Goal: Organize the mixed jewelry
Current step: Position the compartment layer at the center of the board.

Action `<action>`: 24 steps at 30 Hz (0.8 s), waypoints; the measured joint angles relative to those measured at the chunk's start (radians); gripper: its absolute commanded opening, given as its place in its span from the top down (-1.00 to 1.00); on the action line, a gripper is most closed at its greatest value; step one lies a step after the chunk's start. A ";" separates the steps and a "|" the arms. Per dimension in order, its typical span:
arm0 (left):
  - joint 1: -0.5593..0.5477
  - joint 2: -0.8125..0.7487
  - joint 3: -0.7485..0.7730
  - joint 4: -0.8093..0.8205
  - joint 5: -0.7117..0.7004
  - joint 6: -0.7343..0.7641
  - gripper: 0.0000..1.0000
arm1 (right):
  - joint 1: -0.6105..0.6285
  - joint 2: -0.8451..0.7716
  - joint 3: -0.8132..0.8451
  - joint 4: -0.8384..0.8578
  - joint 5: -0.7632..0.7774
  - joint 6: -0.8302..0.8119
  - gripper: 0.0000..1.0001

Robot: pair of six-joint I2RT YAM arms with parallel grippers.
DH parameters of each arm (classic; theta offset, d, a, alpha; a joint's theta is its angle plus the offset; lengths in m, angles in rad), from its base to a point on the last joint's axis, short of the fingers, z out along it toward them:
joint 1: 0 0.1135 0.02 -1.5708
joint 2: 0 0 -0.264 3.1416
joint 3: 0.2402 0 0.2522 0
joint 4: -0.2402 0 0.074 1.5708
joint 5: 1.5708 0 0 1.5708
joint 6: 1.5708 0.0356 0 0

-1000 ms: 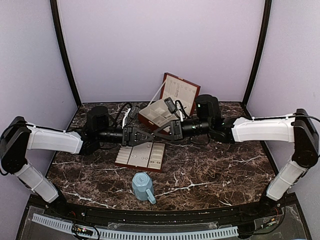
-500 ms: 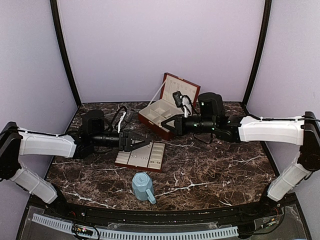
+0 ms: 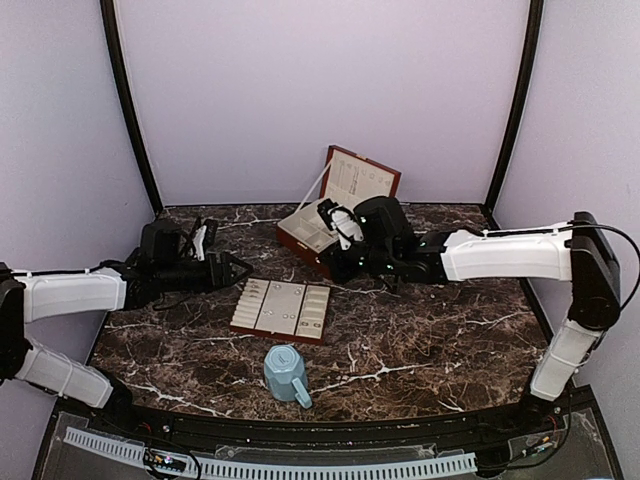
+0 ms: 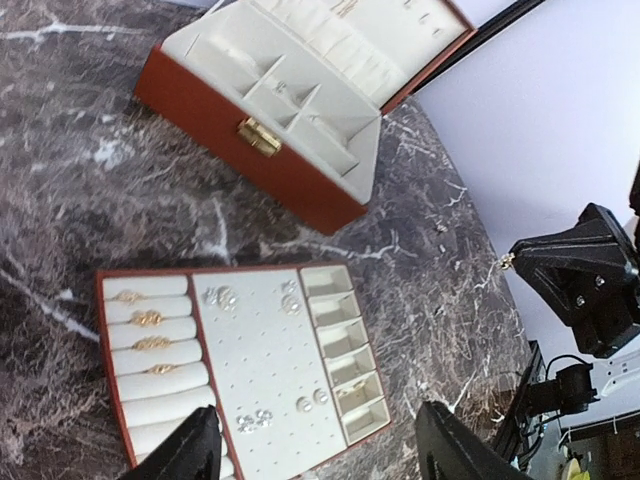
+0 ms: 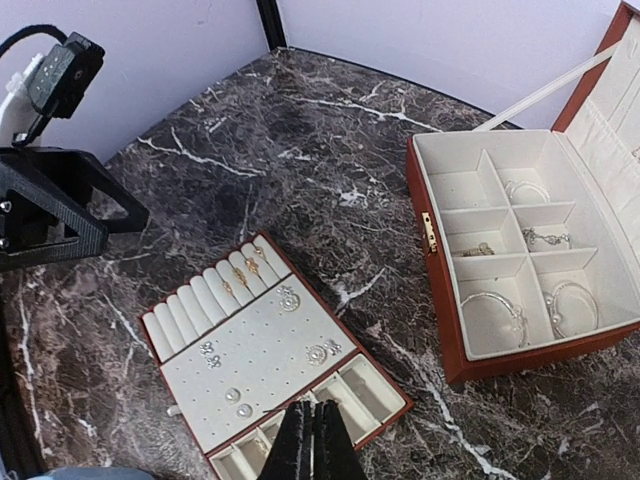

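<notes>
The mixed jewelry lies in two places. Thin silvery hoops (image 5: 495, 310) and chains (image 5: 545, 237) rest in the compartments of the open brown box (image 3: 315, 232). Silvery studs (image 5: 322, 352), pearls (image 5: 238, 400) and gold rings (image 5: 245, 268) sit on the flat cream-lined tray (image 3: 318, 338). My left gripper (image 3: 240, 268) hangs left of the tray, open and empty, with the tray's near end below its fingers (image 4: 460, 445). My right gripper (image 5: 310, 440) is shut above the tray's small compartments, with a small shiny piece of jewelry between its fingers.
A light-blue mug (image 3: 287, 373) stands on the dark marble table (image 3: 430, 330) in front of the tray. The box's lid (image 3: 362, 180) leans open toward the back wall. Purple walls close in the back and both sides.
The two grippers met over the tray a second ago. My left gripper has opened and drawn back to the left. My right gripper has pulled back toward the box, staying shut.
</notes>
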State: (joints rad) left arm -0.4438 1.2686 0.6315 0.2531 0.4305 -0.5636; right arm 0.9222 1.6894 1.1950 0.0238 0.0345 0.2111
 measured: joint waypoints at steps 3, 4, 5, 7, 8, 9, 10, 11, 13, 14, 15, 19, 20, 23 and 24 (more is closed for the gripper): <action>0.008 0.027 -0.021 -0.028 -0.002 -0.021 -0.42 | 0.023 0.055 0.028 -0.014 0.048 -0.048 1.00; 0.009 0.039 -0.028 -0.035 -0.001 -0.025 -0.42 | 0.030 0.072 0.039 -0.022 0.061 -0.063 1.00; 0.010 0.050 -0.034 -0.042 0.000 -0.029 -0.42 | 0.036 0.090 0.051 -0.026 0.071 -0.077 1.00; 0.014 0.071 -0.043 -0.046 0.008 -0.036 -0.42 | 0.046 0.124 0.075 -0.029 0.087 -0.101 1.00; 0.016 0.080 -0.047 -0.047 0.011 -0.037 -0.42 | 0.051 0.142 0.089 -0.030 0.095 -0.110 1.00; 0.018 0.087 -0.049 -0.048 0.014 -0.037 -0.42 | 0.055 0.155 0.098 -0.029 0.099 -0.117 1.00; 0.021 0.095 -0.050 -0.050 0.017 -0.037 -0.42 | 0.059 0.171 0.109 -0.029 0.101 -0.124 1.00; 0.022 0.102 -0.050 -0.053 0.019 -0.034 -0.42 | 0.063 0.185 0.120 -0.030 0.103 -0.128 1.00; 0.024 0.114 -0.050 -0.059 0.022 -0.026 -0.42 | 0.071 0.214 0.140 -0.030 0.104 -0.132 1.00; 0.025 0.122 -0.050 -0.064 0.022 -0.020 -0.42 | 0.073 0.225 0.147 -0.030 0.104 -0.133 1.00; 0.026 0.128 -0.050 -0.070 0.021 -0.015 -0.42 | 0.074 0.237 0.156 -0.032 0.103 -0.132 1.00; 0.028 0.143 -0.053 -0.092 -0.006 0.011 -0.42 | 0.079 0.267 0.179 -0.034 0.100 -0.131 1.00; 0.028 0.143 -0.053 -0.092 -0.011 0.013 -0.42 | 0.079 0.272 0.183 -0.035 0.100 -0.130 1.00; 0.030 0.143 -0.057 -0.092 -0.044 0.019 -0.43 | 0.080 0.283 0.197 -0.035 0.098 -0.128 1.00; 0.030 0.144 -0.058 -0.092 -0.052 0.020 -0.43 | 0.080 0.287 0.201 -0.034 0.098 -0.128 1.00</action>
State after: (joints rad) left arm -0.4141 1.4124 0.5732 0.1608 0.3782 -0.5438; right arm 1.0019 1.9766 1.3956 -0.0105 0.1329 0.0830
